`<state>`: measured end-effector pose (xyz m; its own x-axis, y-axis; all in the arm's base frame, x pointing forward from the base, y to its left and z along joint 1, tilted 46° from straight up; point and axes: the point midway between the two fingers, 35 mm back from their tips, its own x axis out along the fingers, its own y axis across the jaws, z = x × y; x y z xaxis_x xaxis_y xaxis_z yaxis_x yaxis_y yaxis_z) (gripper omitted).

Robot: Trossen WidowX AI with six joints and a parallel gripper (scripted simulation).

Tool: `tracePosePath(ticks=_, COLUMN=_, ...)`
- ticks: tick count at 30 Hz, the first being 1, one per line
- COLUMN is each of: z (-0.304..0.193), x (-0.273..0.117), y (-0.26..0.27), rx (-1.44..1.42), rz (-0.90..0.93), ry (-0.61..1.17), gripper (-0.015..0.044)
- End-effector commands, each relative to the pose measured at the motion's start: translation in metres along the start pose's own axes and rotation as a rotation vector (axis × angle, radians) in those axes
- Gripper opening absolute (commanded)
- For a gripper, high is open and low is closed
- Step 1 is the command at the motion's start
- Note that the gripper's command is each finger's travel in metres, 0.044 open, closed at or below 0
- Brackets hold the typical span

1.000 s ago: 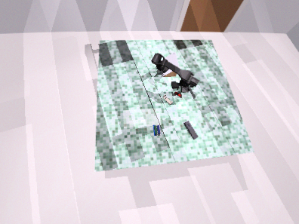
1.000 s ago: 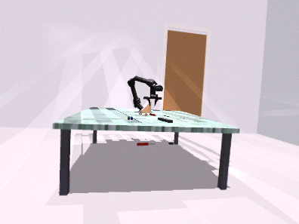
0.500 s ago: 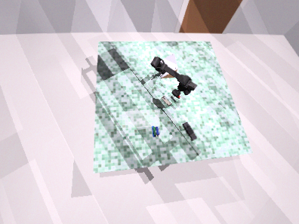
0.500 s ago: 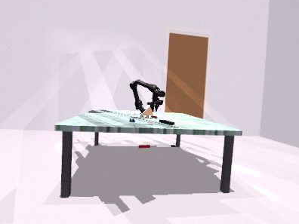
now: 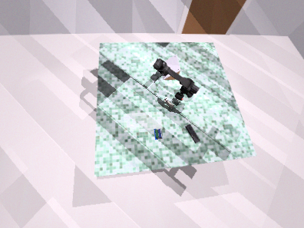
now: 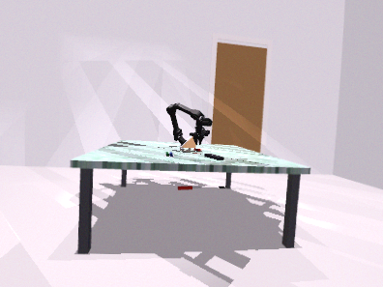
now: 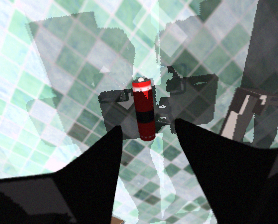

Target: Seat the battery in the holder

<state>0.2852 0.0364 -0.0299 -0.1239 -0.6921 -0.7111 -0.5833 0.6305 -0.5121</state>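
The red battery with a black band lies on the tiled table top. In the wrist view its terminal end points up the picture and its flat end comes down between the fingertips. My gripper is partly open above it, one fingertip on each side, with no finger seen touching it. The pale holder stands at the right in the wrist view, apart from the battery and partly hidden by the right finger and shade. Its spring is not clearly seen.
A white and tan block stands by the arm's base. Small blue and green cylinders and a black bar lie nearer the front edge. Shadows cross the table.
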Motion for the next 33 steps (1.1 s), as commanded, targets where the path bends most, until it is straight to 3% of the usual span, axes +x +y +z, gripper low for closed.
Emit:
tracePosePath(ticks=1, z=-0.001, x=0.009, y=0.000, rx=-0.010, rz=-0.002, ry=0.009, gripper=0.0222)
tracePosePath(ticks=25, z=-0.003, x=0.046, y=0.000, rx=-0.010, rz=-0.004, ry=0.010, gripper=0.0222)
tracePosePath(ticks=30, z=-0.003, x=0.046, y=0.000, rx=-0.010, rz=-0.004, ry=0.010, gripper=0.0091)
tracePosePath(ticks=33, z=-0.003, x=0.046, y=0.000, rx=-0.010, rz=-0.004, ry=0.010, gripper=0.0071)
